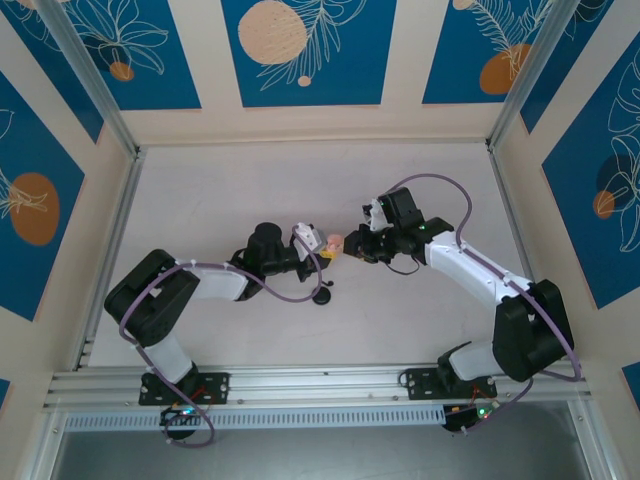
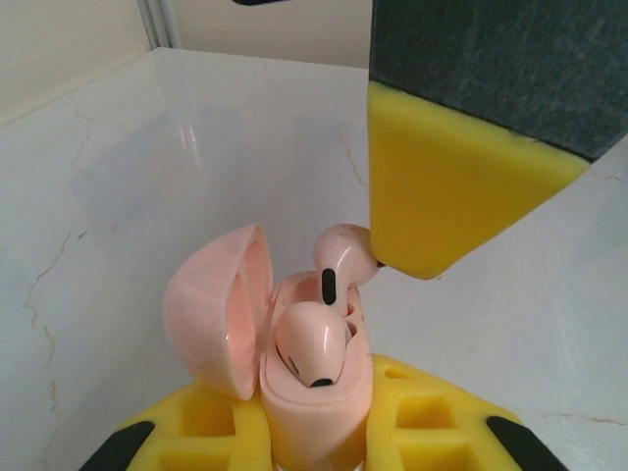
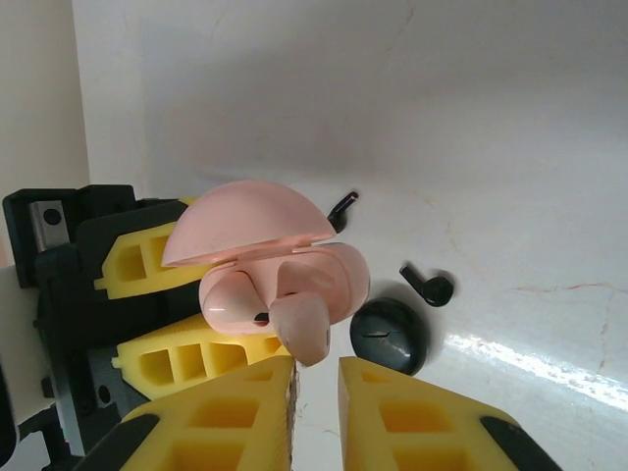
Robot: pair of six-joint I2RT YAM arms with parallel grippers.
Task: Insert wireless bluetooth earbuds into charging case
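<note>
From above, the open pale pink clamshell charging case (image 1: 335, 243) is a tiny blur; its buds are too small to make out. Left wrist view: the case's base is hidden between the yellow foam pads (image 2: 432, 422) of the left gripper (image 2: 314, 432) and cut by the bottom edge; a yellow finger (image 2: 446, 186), cut by the top edge, meets the right edge of the head of the raised pale pink earbud (image 2: 339, 260). Right wrist view: a thin black earbud (image 3: 340, 206) is half hidden behind the pink lid (image 3: 245, 221).

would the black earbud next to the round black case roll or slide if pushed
Probably skids: the black earbud looks glossy on a shiny table. Its rounded head and stem would likely make it pivot, not roll straight.
</note>
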